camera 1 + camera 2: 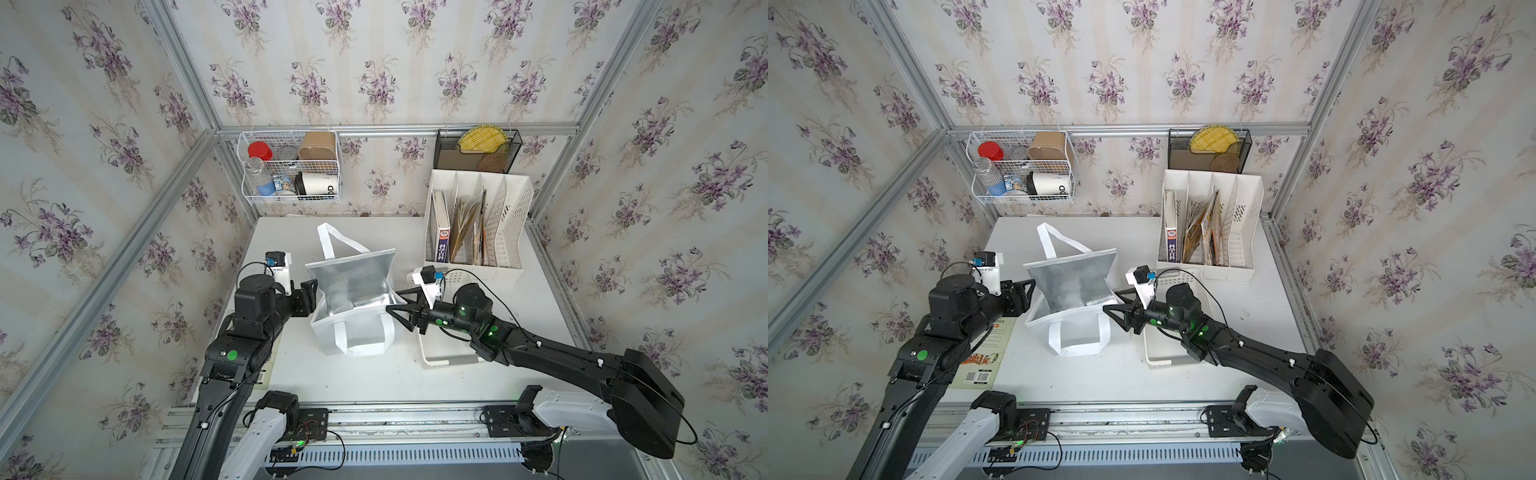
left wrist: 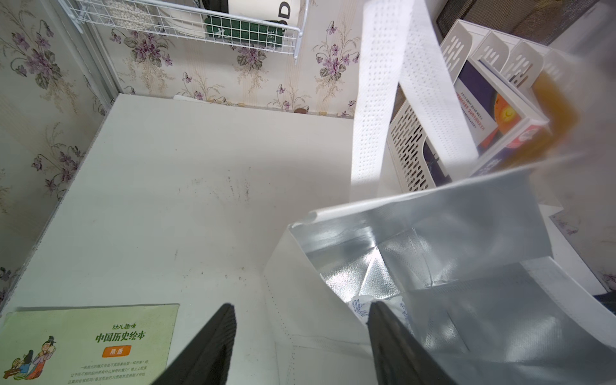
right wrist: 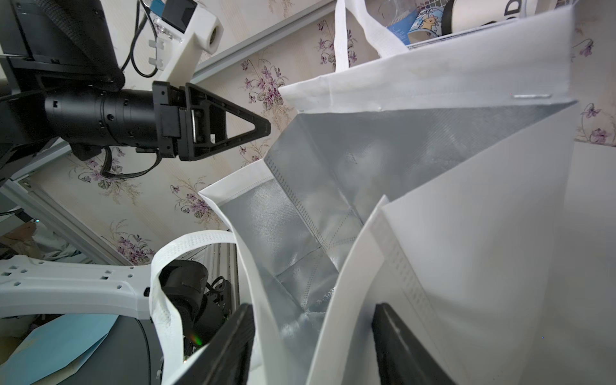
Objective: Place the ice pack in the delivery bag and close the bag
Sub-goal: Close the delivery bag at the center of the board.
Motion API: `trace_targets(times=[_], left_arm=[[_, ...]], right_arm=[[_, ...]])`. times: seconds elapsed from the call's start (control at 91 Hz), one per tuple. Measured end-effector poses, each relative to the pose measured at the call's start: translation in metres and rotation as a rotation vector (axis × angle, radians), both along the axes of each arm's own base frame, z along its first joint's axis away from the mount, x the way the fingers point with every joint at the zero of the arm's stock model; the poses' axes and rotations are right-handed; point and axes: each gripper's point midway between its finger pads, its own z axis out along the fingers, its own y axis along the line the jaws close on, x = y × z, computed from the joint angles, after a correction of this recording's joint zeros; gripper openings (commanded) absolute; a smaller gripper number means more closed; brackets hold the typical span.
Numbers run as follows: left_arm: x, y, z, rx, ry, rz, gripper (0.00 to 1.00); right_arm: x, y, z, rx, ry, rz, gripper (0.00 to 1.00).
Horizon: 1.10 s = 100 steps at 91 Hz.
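The delivery bag (image 1: 353, 286) (image 1: 1071, 282) stands open mid-table, white outside with silver lining, one handle up at the back. The ice pack (image 2: 360, 305), white with blue print, lies inside the bag, mostly hidden by a finger. My left gripper (image 1: 309, 296) (image 2: 301, 305) is open and just outside the bag's left rim, with neither finger inside. My right gripper (image 1: 397, 300) (image 3: 313, 305) is open at the bag's right side, with the folded side wall between its fingers. In the right wrist view the left gripper (image 3: 266, 128) points at the bag's rim (image 3: 366, 160).
A white perforated basket (image 1: 440, 357) sits under the right arm. A white file organizer (image 1: 478, 224) with books stands at the back right. A green booklet (image 1: 984, 357) (image 2: 86, 340) lies under the left arm. A wire basket (image 1: 291, 166) and a black mesh holder (image 1: 478, 149) hang on the back wall.
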Motion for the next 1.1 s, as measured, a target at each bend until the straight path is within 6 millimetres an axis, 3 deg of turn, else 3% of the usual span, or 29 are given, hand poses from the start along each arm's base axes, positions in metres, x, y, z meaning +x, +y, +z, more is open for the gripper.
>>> trace_targets(times=[0.352,0.604,0.879,1.099], left_arm=[[-0.002,-0.008,0.002,-0.022,-0.011,-0.046,0.67],[-0.009,-0.022,0.011,-0.067,-0.053,-0.124,0.68],[-0.038,-0.046,0.018,-0.199,-0.117,-0.272,0.74],[-0.047,-0.053,0.0,-0.282,-0.114,-0.295,0.74]], right_arm=[[0.01,0.016,-0.019,-0.018,0.062,0.012,0.62],[0.02,0.016,-0.027,-0.028,0.075,-0.009,0.51],[0.047,-0.001,-0.024,0.038,0.126,-0.056,0.34],[0.048,0.001,-0.013,0.068,0.128,-0.019,0.3]])
